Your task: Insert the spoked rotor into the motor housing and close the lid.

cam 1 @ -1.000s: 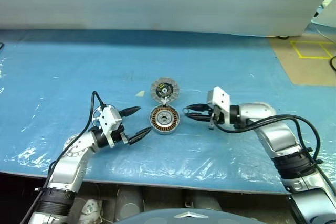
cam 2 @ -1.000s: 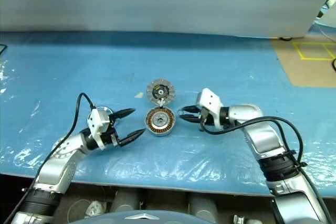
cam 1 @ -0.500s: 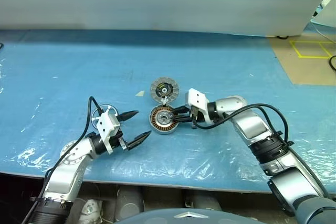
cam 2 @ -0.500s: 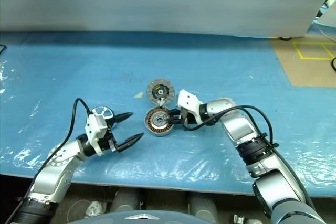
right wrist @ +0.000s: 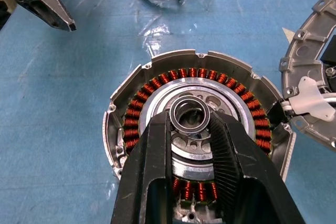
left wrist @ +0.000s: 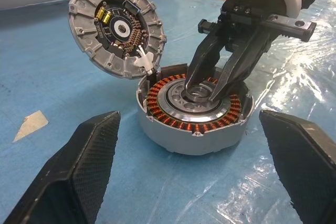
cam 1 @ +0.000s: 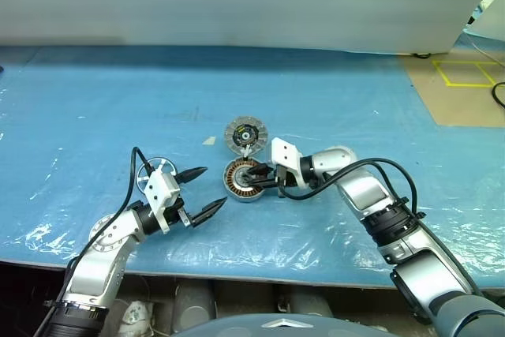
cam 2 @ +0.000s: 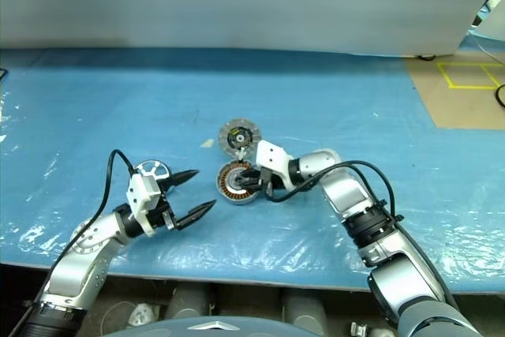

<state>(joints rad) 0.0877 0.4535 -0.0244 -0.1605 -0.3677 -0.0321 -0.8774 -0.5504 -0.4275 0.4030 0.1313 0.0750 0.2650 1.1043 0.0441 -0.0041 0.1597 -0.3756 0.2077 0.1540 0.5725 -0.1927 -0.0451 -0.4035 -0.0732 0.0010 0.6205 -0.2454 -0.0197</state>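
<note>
Tabletop (cam 1: 331,92): blue, plastic-covered.
Right gripper (right wrist: 190,129): pinching small metal ring inside motor housing (left wrist: 194,114).
Left gripper (cam 1: 203,190): spread wide, empty.
Lid (left wrist: 116,24): just beyond right gripper.

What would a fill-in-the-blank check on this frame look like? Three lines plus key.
1. The right gripper is shut on the ring at the ___ of the housing.
2. The left gripper is ___, holding nothing, apart from the housing.
3. The ___ stands tilted at the housing's rim, leaving the copper windings uncovered.

Missing words: centre; open; lid.
</note>
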